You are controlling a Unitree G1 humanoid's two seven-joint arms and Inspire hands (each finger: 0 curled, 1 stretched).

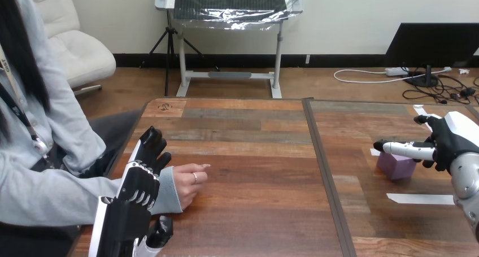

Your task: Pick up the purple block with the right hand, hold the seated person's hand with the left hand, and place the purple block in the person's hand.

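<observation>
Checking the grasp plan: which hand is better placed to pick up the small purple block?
Right. The right hand is right at the small purple block; the left hand is across the wooden table, beside the person's hand.

Our left robot hand [138, 183] lies over the person's wrist [167, 190]; our right robot hand [446, 139] reaches just above the purple block [395, 166].

1 view from the robot's head, forward and down across the nearby wooden table [254, 172]
</observation>
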